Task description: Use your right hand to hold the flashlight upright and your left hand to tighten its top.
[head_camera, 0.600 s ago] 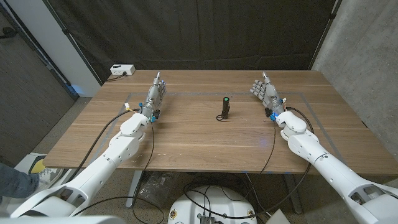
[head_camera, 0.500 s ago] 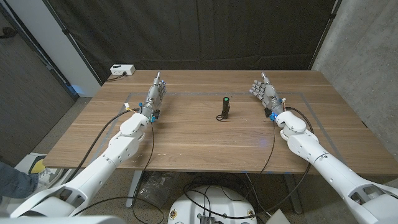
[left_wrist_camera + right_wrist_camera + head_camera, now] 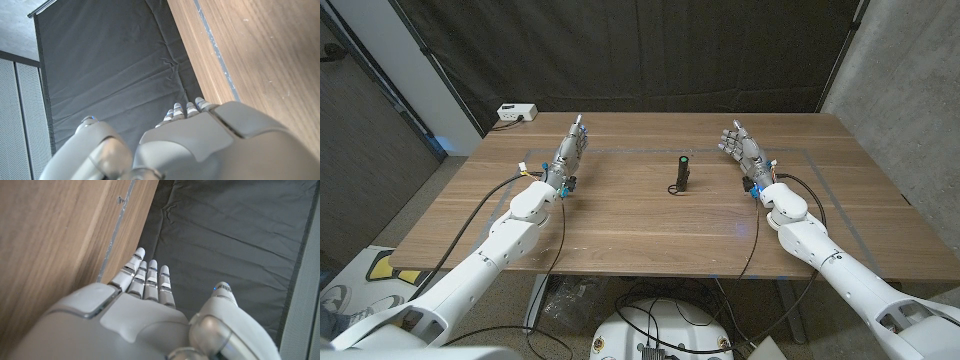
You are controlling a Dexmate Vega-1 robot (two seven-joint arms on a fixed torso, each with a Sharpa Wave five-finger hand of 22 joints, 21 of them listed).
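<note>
My right hand [image 3: 745, 147] is held above the table [image 3: 620, 220] with its fingers stretched and apart, holding nothing; my left hand [image 3: 571, 152] on the other side is the same, fingers straight and together, released; I judge that both wait in a start pose, well apart, so that the middle stays free. The flashlight [image 3: 684, 172] stands upright between my two hands, nearer to my right one, on its inner side and a little toward my body; this suits the task, because the right hand must take its body first; a thin cord or loop seems to lie at its foot, but it is too small to be sure. Beyond my left hand, at the far table corner, lies a small white box [image 3: 517, 112].

From the left wrist, my left hand [image 3: 200, 145] shows its palm side, the fingertips [image 3: 186, 106] reaching toward the table's edge and the dark curtain [image 3: 110, 70] behind; nothing is in its grasp.

From the right wrist, my right hand [image 3: 135, 315] shows also its palm side, fingers [image 3: 150, 280] straight and side by side, the thumb apart; it holds nothing, so I think the first grasp is not yet begun.
</note>
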